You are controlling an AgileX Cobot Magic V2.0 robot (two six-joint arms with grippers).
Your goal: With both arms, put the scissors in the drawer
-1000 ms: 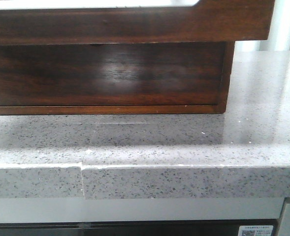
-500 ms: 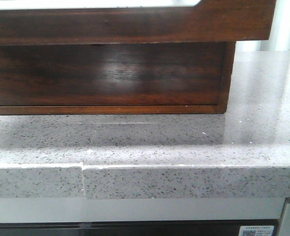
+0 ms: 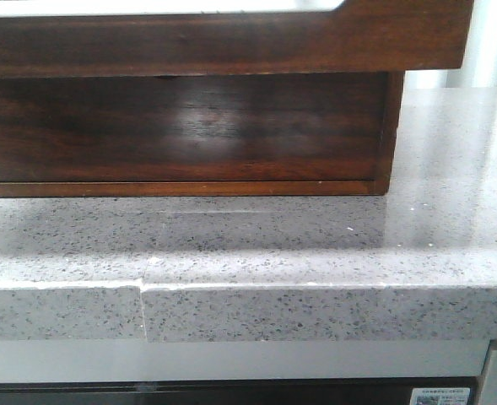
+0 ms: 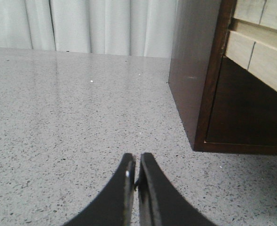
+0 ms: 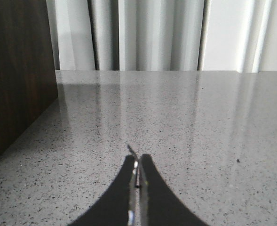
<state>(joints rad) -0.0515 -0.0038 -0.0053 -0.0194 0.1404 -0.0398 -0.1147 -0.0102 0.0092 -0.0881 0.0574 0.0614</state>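
The drawer [image 3: 231,42], glossy dark reddish-brown, stands pulled out over the front of the dark wooden cabinet [image 3: 189,126] in the front view. One end of its wide top cut-out shows at the upper right. No scissors show in any view. My left gripper [image 4: 137,162] is shut and empty over the speckled grey countertop [image 4: 72,122], short of the cabinet's corner [image 4: 204,136]. My right gripper [image 5: 137,162] is shut over the countertop [image 5: 199,122]. A thin dark sliver pokes out between its tips; I cannot tell what it is. Neither gripper shows in the front view.
The cabinet's side wall [image 5: 16,70] stands beside the right gripper. In the left wrist view, pale wooden panels [image 4: 260,52] sit above a closed dark wooden front [image 4: 251,113]. White curtains [image 5: 147,33] hang behind the counter. The counter's front edge [image 3: 316,312] has a seam.
The drawer front has shifted very slightly to the right in the front view. Nothing else has visibly changed.
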